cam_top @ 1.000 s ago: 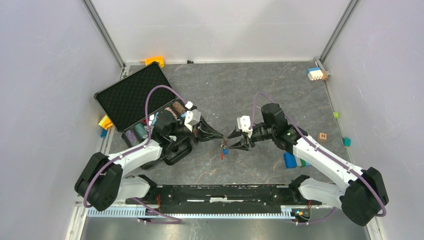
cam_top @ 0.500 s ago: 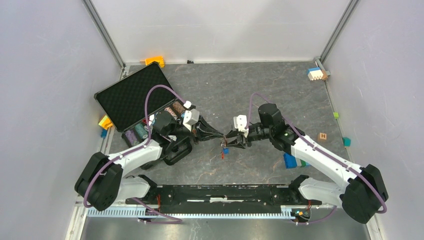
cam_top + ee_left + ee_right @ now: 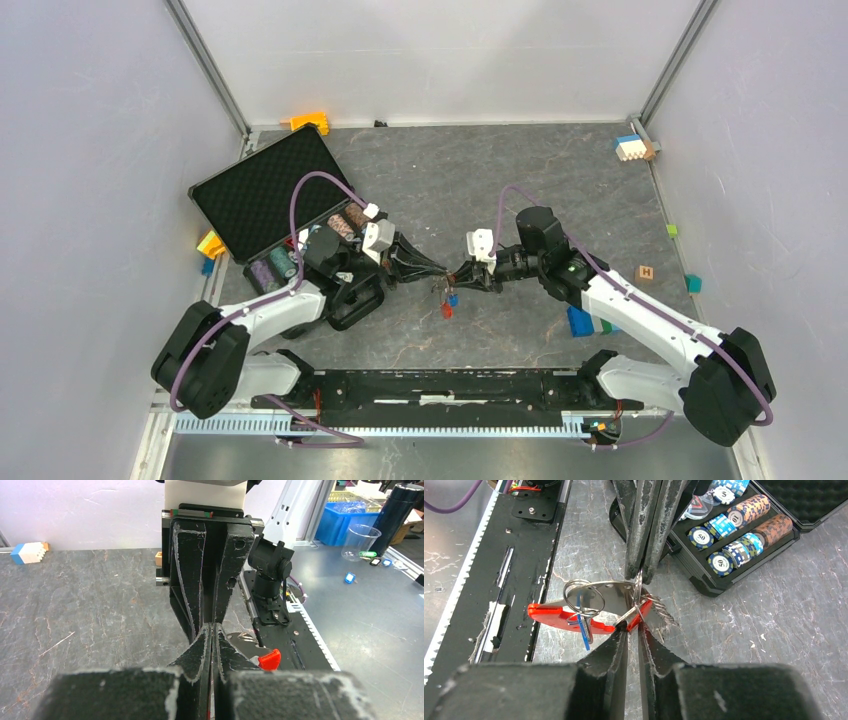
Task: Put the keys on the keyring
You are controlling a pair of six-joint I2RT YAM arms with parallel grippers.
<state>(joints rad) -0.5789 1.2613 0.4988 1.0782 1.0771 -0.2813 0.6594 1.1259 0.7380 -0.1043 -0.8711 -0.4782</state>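
Both grippers meet tip to tip above the middle of the table. My left gripper (image 3: pixel 441 270) is shut on the keyring's small metal ring (image 3: pixel 638 587), seen edge-on; its jaws also show pressed together in the left wrist view (image 3: pixel 211 628). My right gripper (image 3: pixel 633 626) is closing on what looks like the red key's head (image 3: pixel 645 616), its blade pointing at that ring. The long red clip (image 3: pixel 554 614) hangs to the left with a wire ring (image 3: pixel 584 597) carrying the blue key (image 3: pixel 583 625). The silvery chain strap (image 3: pixel 663 611) trails right. The bunch dangles below the tips (image 3: pixel 448 303).
An open black case (image 3: pixel 262 190) with stacked poker chips (image 3: pixel 734 525) lies just behind the left arm. A blue block (image 3: pixel 579 320) and a wooden letter block (image 3: pixel 645 272) sit by the right arm. Small blocks lie at the far corners. The black base rail (image 3: pixel 440 385) runs along the near edge.
My right gripper has moved slightly left at the left gripper's tips and its jaws are closing. The hanging keys have shifted slightly left. The left arm barely moved.
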